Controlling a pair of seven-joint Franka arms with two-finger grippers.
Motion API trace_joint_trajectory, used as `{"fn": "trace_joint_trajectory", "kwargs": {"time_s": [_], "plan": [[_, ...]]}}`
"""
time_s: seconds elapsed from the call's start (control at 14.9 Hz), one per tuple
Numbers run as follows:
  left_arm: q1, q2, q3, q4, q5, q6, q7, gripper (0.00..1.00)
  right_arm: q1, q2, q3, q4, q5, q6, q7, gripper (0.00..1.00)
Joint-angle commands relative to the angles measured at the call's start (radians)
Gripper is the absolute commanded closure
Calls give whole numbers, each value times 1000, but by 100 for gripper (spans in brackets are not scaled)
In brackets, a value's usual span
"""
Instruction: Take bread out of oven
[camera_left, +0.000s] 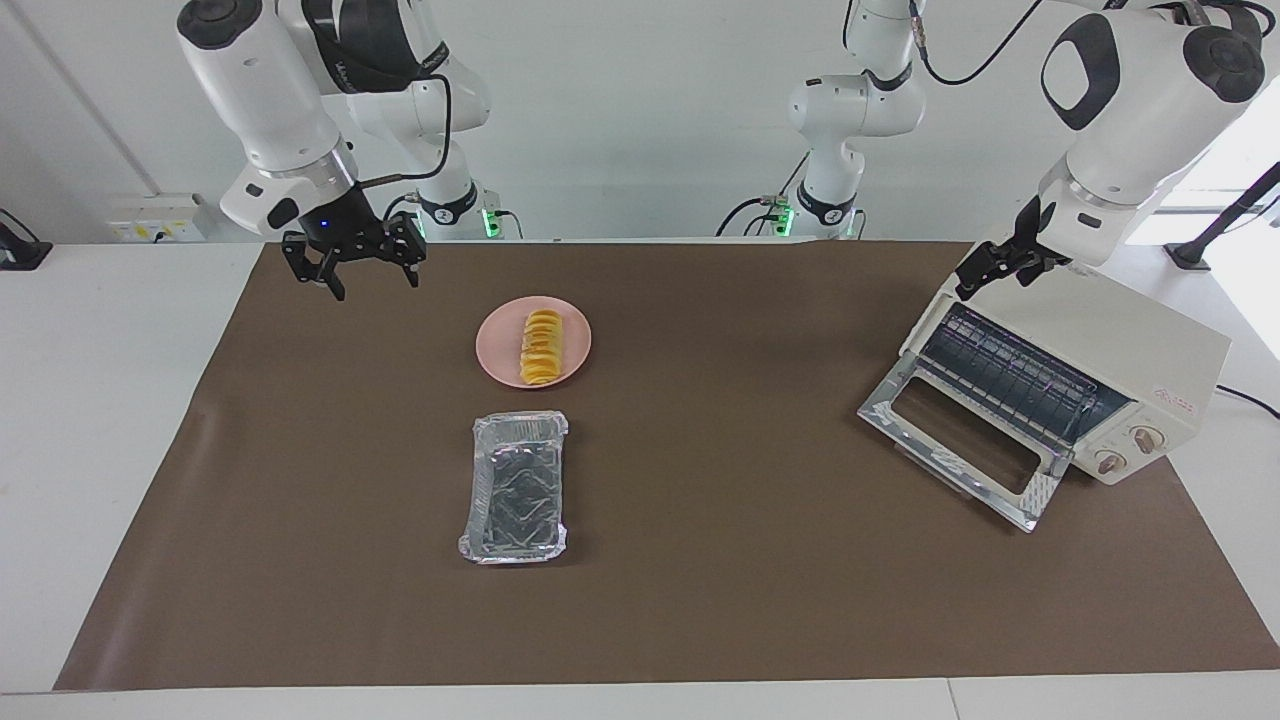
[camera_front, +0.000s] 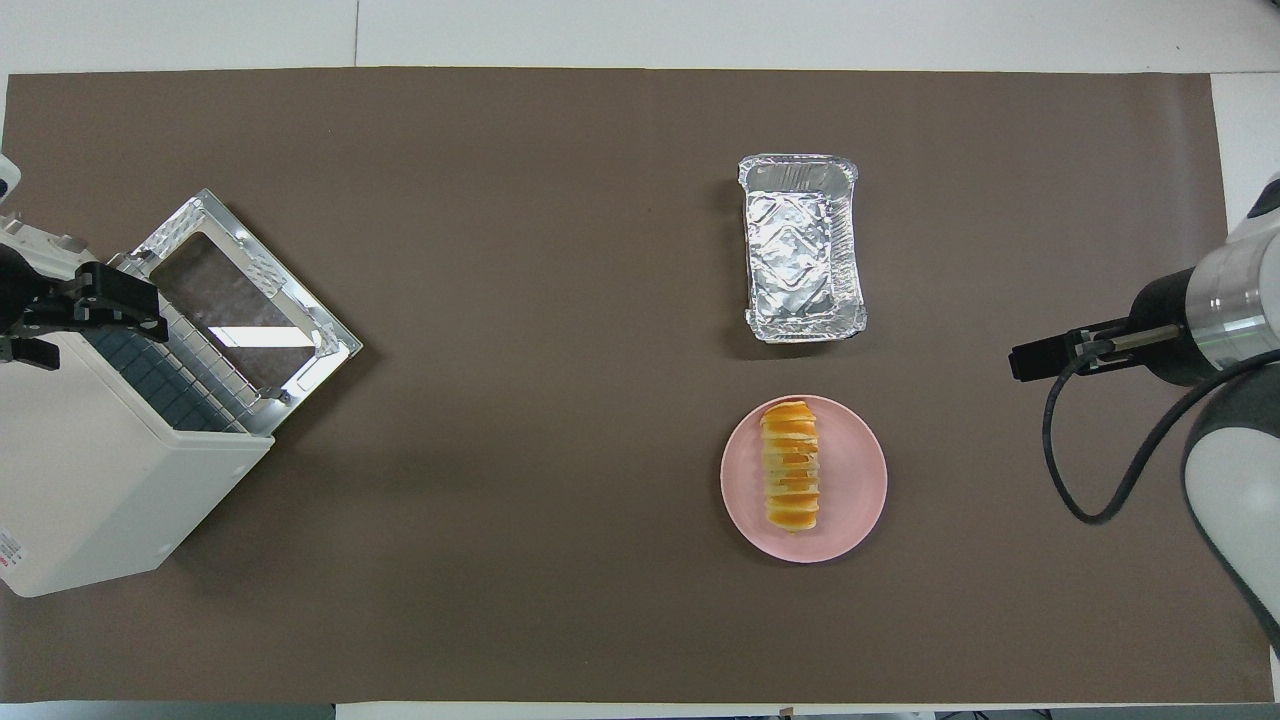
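While the right gripper (camera_left: 352, 271) hangs over the brown mat (camera_left: 700, 560) with its fingers spread and nothing in them, the bread (camera_left: 541, 346) lies on the pink plate (camera_left: 497, 352), away from it. Farther out sits a foil tray (camera_left: 515, 487). The left gripper (camera_left: 997, 267) waits, spread, at the oven (camera_left: 1150, 360), whose door hangs down.

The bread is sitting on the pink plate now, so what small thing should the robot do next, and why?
Probably nothing more for the bread: it lies on the pink plate, out of the oven, untouched. The open right gripper hangs over the mat, clear of it. A sensible move is lifting the open left gripper off the oven's top, perhaps to shut the lowered door.
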Motion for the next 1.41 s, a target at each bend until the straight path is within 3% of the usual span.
{"fn": "trace_joint_trajectory", "kwargs": {"time_s": [0.0, 0.27, 0.67, 1.34], "plan": [[5, -23, -1, -21, -11, 12, 5, 0, -47, 55, 13, 122, 7, -151, -24, 0], [5, -23, 0, -21, -11, 12, 5, 0, -72, 64, 10, 130, -2, -156, -28, 0], [6, -23, 0, -21, -11, 12, 5, 0, -76, 58, 13, 98, -56, -67, -22, 0], [5, -23, 0, -21, -11, 12, 5, 0, -89, 58, 15, 101, -50, -72, -28, 0]]}}
